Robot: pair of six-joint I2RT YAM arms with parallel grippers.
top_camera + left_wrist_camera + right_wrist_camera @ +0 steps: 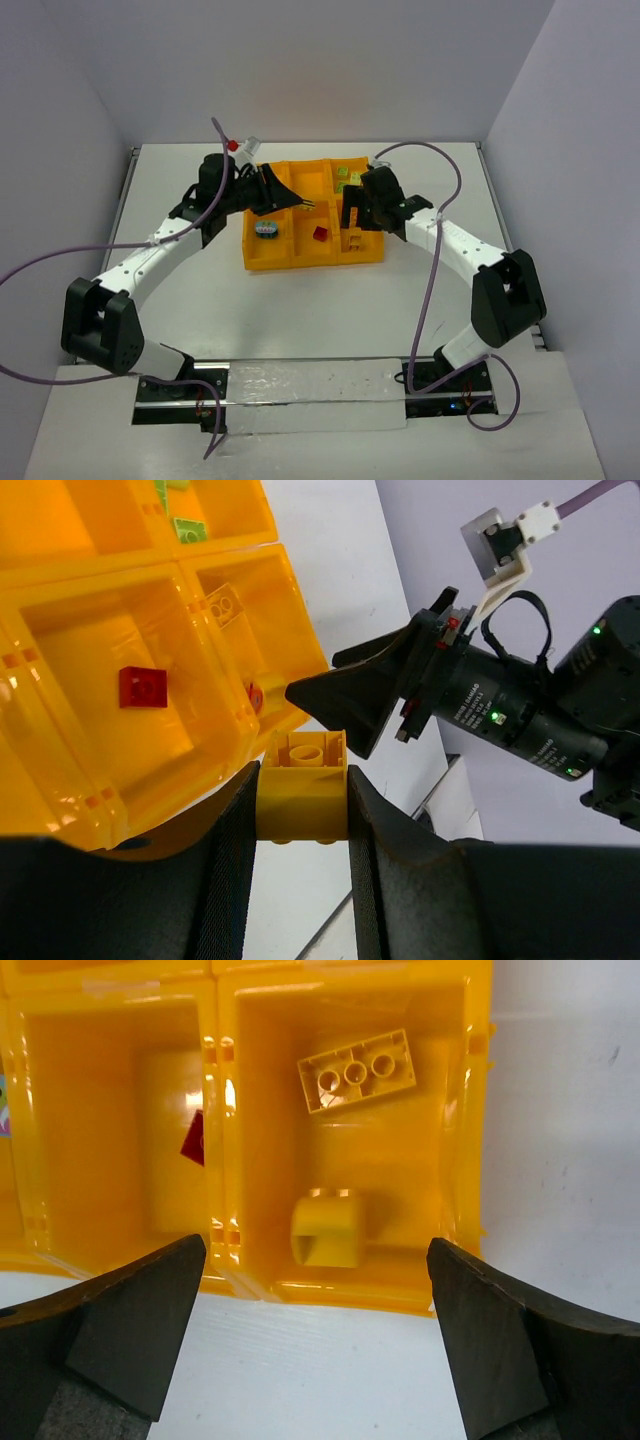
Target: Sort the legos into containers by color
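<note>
The left gripper [303, 775] pinches a yellow brick [305, 792] between its two dark fingers [228, 860], hollow underside showing. It holds the brick in the air over the orange tray [262, 264], clear of the wells. In the top view this gripper sits above the tray's back row, toward the left and middle wells.

The right gripper [315, 1255] hangs with its fingers [130, 1325] spread wide and nothing between them, over the front right well. That well holds two yellow bricks [357, 1070]: a longer one lies with its hollow underside showing, and a smaller one [327, 1230] rests near the front wall.

In the well next door, the front middle one, a red brick [143, 687] lies alone on the floor. A teal brick [265, 229] sits in the front left well. Green bricks [187, 527] lie in the back right well.

The two grippers face each other across the tray, close but apart, and the left wrist camera shows the right gripper's dark finger just beyond the held brick. The tray rests flat on a white table [180, 300]. The arms reach in from the left and the right, and purple cables [430, 290] loop off both.
</note>
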